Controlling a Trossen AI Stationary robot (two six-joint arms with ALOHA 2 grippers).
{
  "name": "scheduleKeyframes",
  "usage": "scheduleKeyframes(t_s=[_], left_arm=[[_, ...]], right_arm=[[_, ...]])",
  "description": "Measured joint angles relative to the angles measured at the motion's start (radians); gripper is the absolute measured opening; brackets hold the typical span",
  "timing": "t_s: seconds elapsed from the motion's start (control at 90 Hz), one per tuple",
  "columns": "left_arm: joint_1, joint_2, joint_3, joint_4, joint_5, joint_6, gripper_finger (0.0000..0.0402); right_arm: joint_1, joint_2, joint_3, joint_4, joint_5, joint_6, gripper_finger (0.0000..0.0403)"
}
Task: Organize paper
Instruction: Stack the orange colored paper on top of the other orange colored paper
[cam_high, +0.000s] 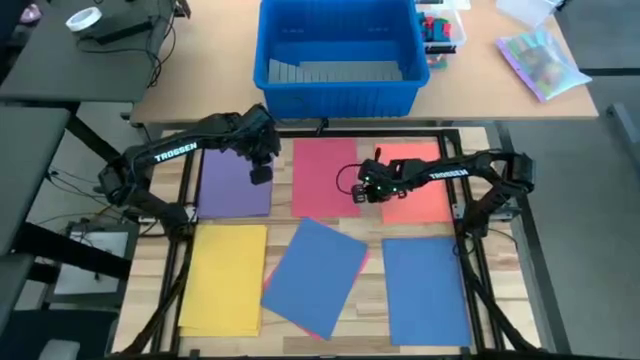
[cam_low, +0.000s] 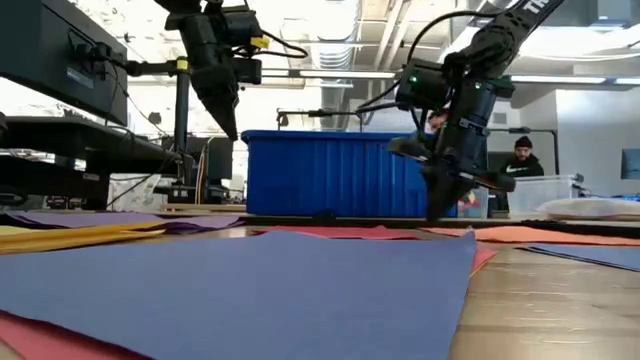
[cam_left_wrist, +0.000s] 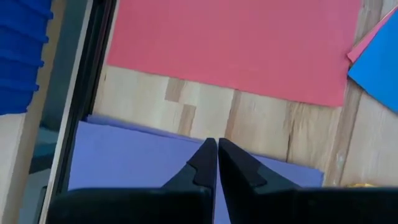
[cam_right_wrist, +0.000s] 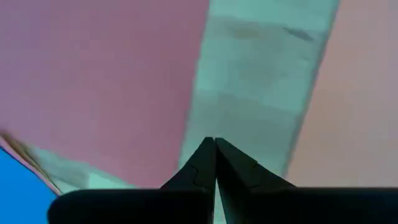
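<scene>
Six paper sheets lie flat on the wooden table: purple (cam_high: 232, 182), red (cam_high: 322, 172), orange (cam_high: 425, 190), yellow (cam_high: 224, 277), a blue one (cam_high: 425, 290), and a tilted blue one (cam_high: 315, 272) resting on a pink sheet (cam_high: 310, 325). My left gripper (cam_high: 262, 172) is shut and hangs well above the purple sheet's right edge (cam_left_wrist: 249, 165), clear of the table in the low view (cam_low: 230, 128). My right gripper (cam_high: 358, 195) is shut and points down, low over the bare wood strip (cam_right_wrist: 261, 93) between the red and orange sheets. My right gripper's shut fingertips (cam_low: 438, 212) come from above and reach down to about table level at the wood strip between the red sheet (cam_right_wrist: 106, 81) and the orange sheet (cam_right_wrist: 367, 112). I cannot tell whether they touch the wood.
A big blue bin (cam_high: 335, 55) stands at the table's far side, and a clear bag (cam_high: 540, 60) lies at the far right. Black frame rails (cam_high: 480, 250) run along both sides of the sheets. A person (cam_low: 520, 160) sits in the room behind.
</scene>
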Motion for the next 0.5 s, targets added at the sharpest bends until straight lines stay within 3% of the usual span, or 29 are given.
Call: scheduleKeyframes(t_s=[0.3, 0.5], left_arm=[[0.0, 0.0, 0.0, 0.017, 0.0, -0.006, 0.0], [0.0, 0.0, 0.0, 0.017, 0.0, -0.031, 0.0]], right_arm=[[-0.218, 0.0, 0.0, 0.02, 0.043, -0.145, 0.0], [-0.286, 0.0, 0.001, 0.117, 0.007, -0.196, 0.0]])
